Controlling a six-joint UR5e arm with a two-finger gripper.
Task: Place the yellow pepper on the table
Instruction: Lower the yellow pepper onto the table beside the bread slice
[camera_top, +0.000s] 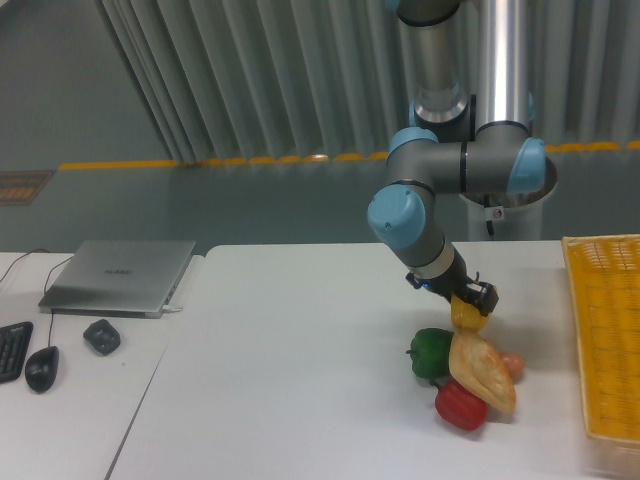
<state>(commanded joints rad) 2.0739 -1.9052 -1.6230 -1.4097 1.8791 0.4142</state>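
At the far left of the frame a keyboard (10, 350) and a mouse (41, 368) are seen on the side desk, with a closed laptop (120, 276) and a small dark object (102, 336) just right of them. The table (290, 370) fills the middle and lower part of the frame, its left half bare. Right of centre the arm (420, 215) is angled down and to the right, and the gripper (472, 305) is closed on the yellow pepper (465, 314), which is held low, just above the heap of food and seemingly touching the top of the bread (482, 372). Only a small yellow patch of the pepper is shown, so the grip itself cannot be judged closely. Below lie a green pepper (430, 353), a red pepper (460, 405) and a small orange item (513, 364), all packed against the bread. At the right edge a yellow basket (608, 340) is seen. For the step to be done well, the pepper should be carried clear of the heap, probably leftward to open table, lowered until contact is made, and only then released, so that it is not dropped onto the bread or rolled into the other food.
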